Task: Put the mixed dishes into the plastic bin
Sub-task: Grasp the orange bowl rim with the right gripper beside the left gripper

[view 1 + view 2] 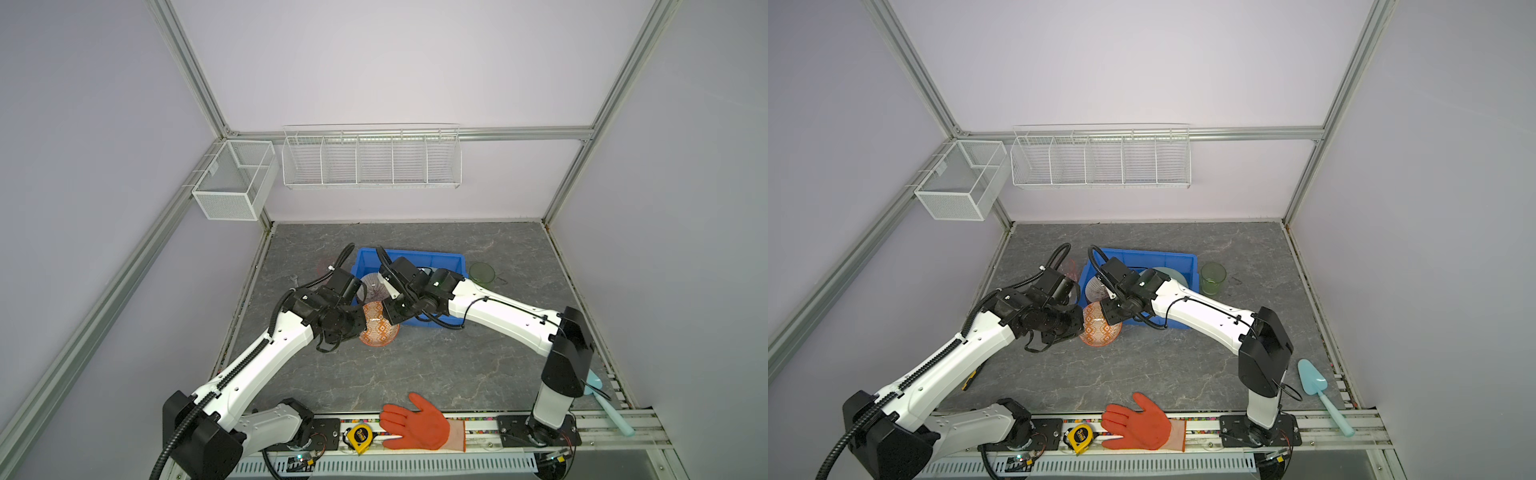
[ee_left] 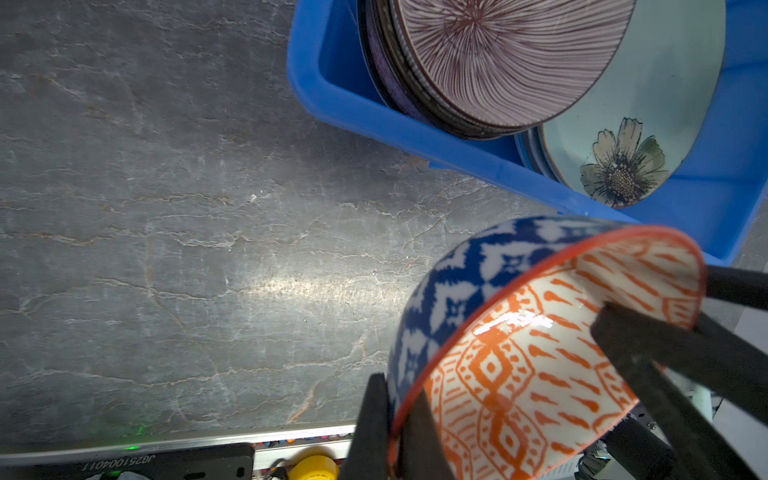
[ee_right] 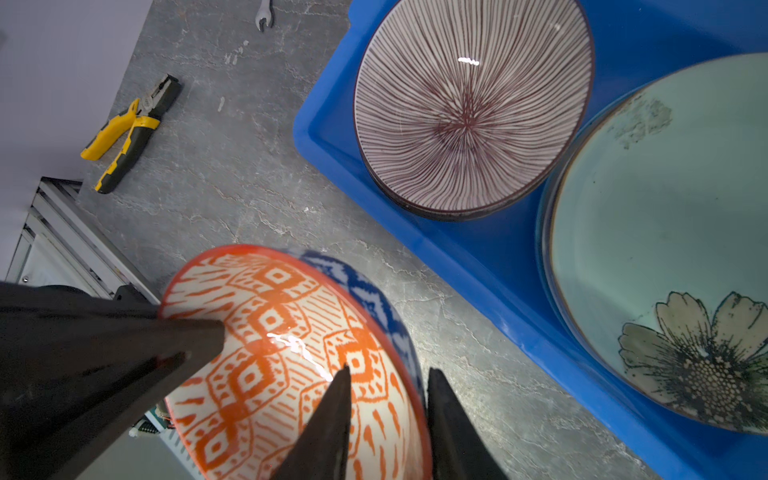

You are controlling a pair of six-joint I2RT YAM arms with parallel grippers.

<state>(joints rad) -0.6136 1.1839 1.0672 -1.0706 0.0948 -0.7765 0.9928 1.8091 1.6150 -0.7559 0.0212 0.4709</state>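
A handover of the bowl (image 1: 377, 329) is in hand: it hangs tilted over the table (image 1: 415, 374) just outside the near corner of the bin (image 1: 415, 252), the left gripper (image 2: 397, 390) pinching one side of its rim while the right gripper (image 3: 388, 372) straddles the opposite side, jaws apart, one finger inside and one outside. Next, I judge, the right gripper must clamp firmly before the left lets go, then carry the bowl over the wall and lower it beside the striped bowl (image 3: 473, 108)

Only legible text: "JG251004011", pale on the black plate (image 2: 166, 461), upside down in the left wrist view, well apart from the left gripper (image 2: 395, 399) jaws. Print on the tape measure (image 1: 360, 436) is too small to read.
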